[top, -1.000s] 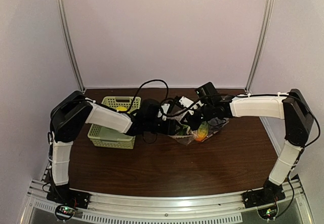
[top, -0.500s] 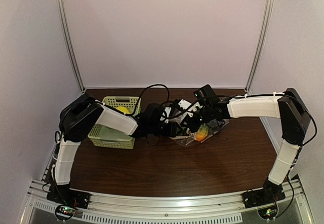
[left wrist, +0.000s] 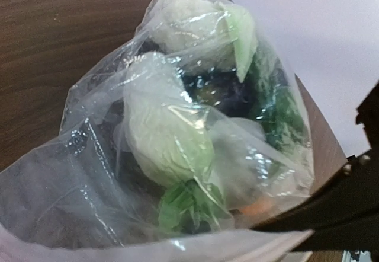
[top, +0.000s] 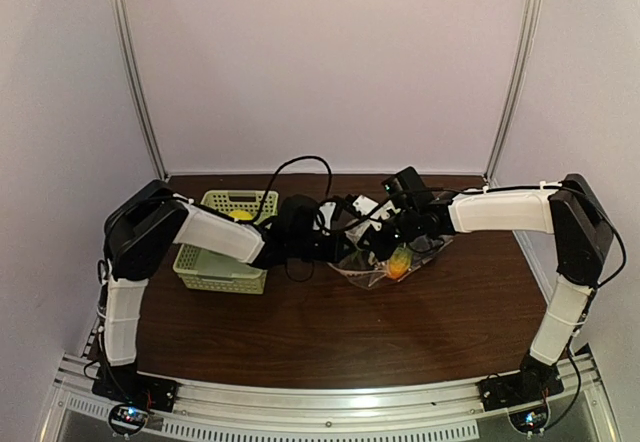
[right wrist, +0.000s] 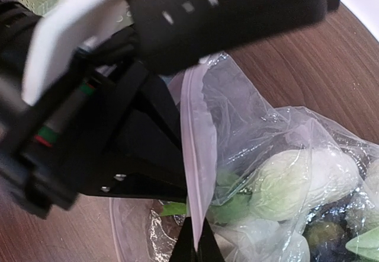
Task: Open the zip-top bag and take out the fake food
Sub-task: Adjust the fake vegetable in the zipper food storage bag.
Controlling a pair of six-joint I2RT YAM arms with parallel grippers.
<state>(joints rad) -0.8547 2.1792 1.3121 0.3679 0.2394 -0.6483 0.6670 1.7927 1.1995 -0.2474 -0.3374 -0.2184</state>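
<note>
At centre, right gripper [right wrist: 192, 247] pinches the zip-top bag [right wrist: 260, 125] by a lip, left gripper is open at the bag's mouth; fake food [left wrist: 169, 137] lies toward 3 o'clock.

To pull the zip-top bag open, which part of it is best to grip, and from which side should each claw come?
The pale zip strip of the zip-top bag, one lip per claw, from opposite sides: it is the flat, stiffer edge, standing clear of the fake food. Only the right claw pinches there now; the left claw is open.
</note>
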